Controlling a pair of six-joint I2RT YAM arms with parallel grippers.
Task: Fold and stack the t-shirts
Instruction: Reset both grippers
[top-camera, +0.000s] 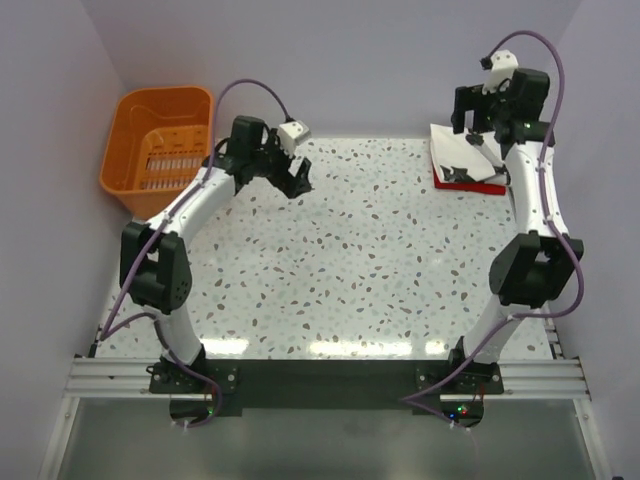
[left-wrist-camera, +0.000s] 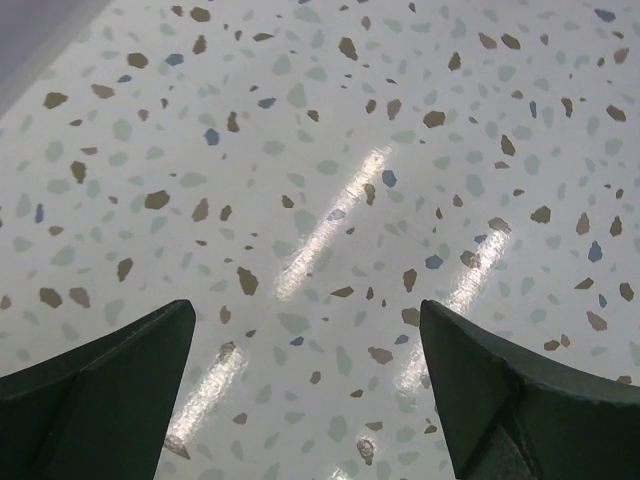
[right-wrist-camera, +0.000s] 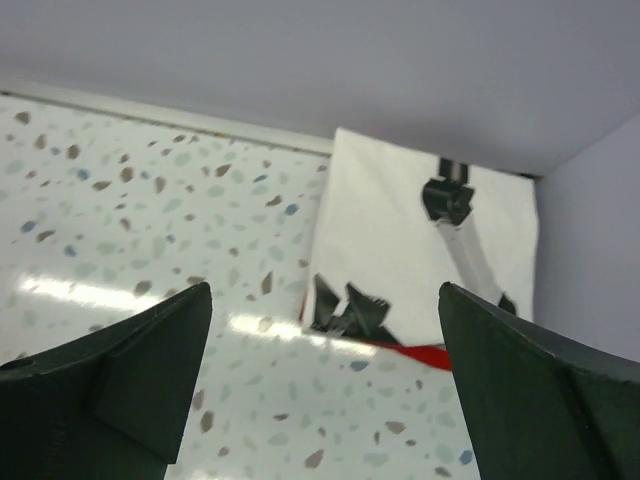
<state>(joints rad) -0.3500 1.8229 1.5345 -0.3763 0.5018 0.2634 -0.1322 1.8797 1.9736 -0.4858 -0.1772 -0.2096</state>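
The cream-white t-shirt (top-camera: 460, 152) lies folded into a flat rectangle with a black print in the table's back right corner. It rests on the folded red t-shirt (top-camera: 456, 187), of which only a thin edge shows. In the right wrist view the white t-shirt (right-wrist-camera: 400, 240) covers the red one (right-wrist-camera: 425, 354) except for a strip. My right gripper (top-camera: 472, 135) hangs open above the stack, apart from it, with nothing between its fingers (right-wrist-camera: 323, 288). My left gripper (top-camera: 297, 185) is open over bare tabletop at the back left (left-wrist-camera: 305, 305).
An orange slotted basket (top-camera: 158, 150) stands at the table's back left corner. The speckled table (top-camera: 350, 260) is walled in at the back and both sides. Both arm bases sit on the rail at the near edge.
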